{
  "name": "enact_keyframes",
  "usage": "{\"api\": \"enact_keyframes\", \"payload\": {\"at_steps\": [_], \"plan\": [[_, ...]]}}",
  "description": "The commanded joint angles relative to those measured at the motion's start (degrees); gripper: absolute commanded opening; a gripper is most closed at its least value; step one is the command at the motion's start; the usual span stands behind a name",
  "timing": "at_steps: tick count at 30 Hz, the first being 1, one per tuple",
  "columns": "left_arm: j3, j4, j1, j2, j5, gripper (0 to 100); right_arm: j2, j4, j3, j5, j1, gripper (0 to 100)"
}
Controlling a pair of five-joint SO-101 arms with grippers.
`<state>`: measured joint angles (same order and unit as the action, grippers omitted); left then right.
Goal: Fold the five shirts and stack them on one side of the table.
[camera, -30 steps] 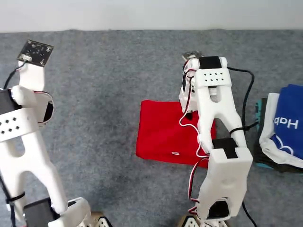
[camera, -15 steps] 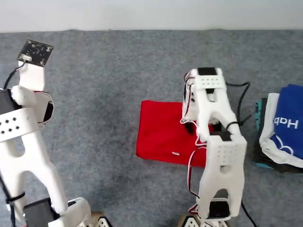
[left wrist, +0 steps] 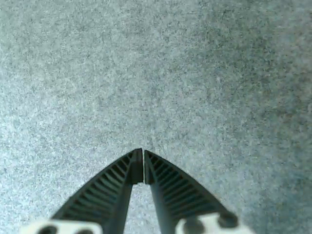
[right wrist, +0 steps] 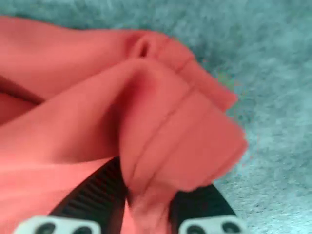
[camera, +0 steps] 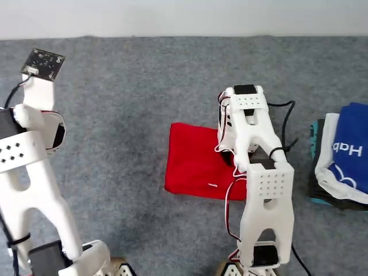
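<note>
A folded red shirt (camera: 195, 161) lies on the grey carpet near the middle of the table. My right arm stands over its right edge. In the right wrist view my right gripper (right wrist: 146, 197) is shut on a fold of the red shirt (right wrist: 161, 131), which bunches up between its black fingers (right wrist: 92, 190). A stack of folded shirts (camera: 342, 155), blue on top with white and dark ones under it, sits at the right edge. My left gripper (left wrist: 143, 168) is shut with nothing in it, hovering over bare carpet at the far left.
The grey carpet (camera: 126, 103) covers the table, with open room between the two arms and behind the red shirt. A white wall strip runs along the far edge. The left arm's body (camera: 34, 167) fills the near left corner.
My right arm has drawn back toward its base and lowered onto the red shirt's right edge. The shirt's left side barely shifted. The left arm kept still.
</note>
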<state>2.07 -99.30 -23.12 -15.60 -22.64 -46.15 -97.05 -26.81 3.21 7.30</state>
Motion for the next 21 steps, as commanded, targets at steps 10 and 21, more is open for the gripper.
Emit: {"api": "enact_keyframes", "payload": {"at_steps": [10,21], "plan": [[0.6,-0.1,-1.1,-2.7,-0.2,1,6.7,16.5,-0.5,-49.9,-10.9,0.9],[0.4,-0.3,-0.9,-2.7,-0.1,1,9.8,20.0,-5.5,-71.2,-6.7,0.9]]}}
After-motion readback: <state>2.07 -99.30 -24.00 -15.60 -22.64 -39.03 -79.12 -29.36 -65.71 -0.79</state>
